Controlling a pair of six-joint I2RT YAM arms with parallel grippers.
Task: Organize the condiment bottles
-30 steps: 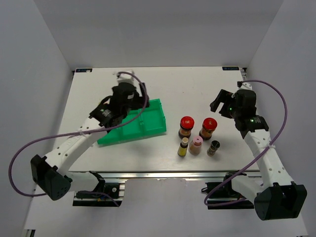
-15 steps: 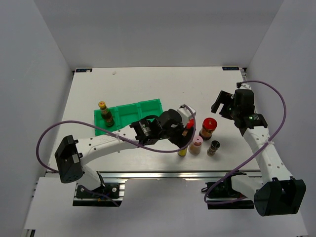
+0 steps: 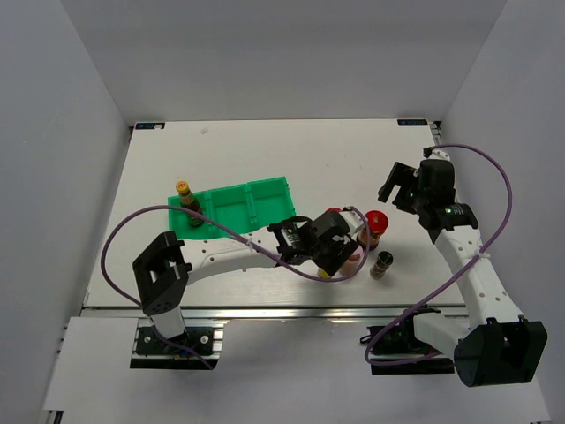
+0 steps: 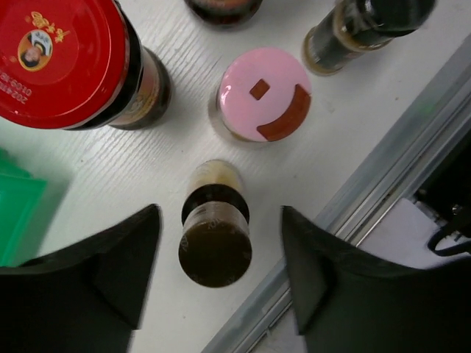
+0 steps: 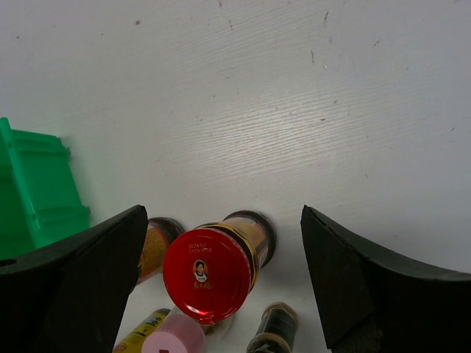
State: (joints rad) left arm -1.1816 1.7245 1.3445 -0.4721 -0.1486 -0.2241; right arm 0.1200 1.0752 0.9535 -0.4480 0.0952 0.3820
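My left gripper is open and straddles a slim yellow-bodied condiment bottle with a dark olive cap, with gaps on both sides. From above, the gripper hides that bottle. Around it stand a pink-capped bottle, a red-capped jar and a dark bottle. A second red-capped jar sits below my right gripper, which hangs open high above it. A yellow-capped bottle stands at the left end of the green tray.
The table's near edge with its metal rail runs close beside the bottle cluster. The tray's corner lies just left of the left gripper. The grey enclosure walls surround the table.
My left arm has swung from the green tray over to the bottle cluster, leaving the yellow-capped bottle standing in the tray. The right arm has not moved.
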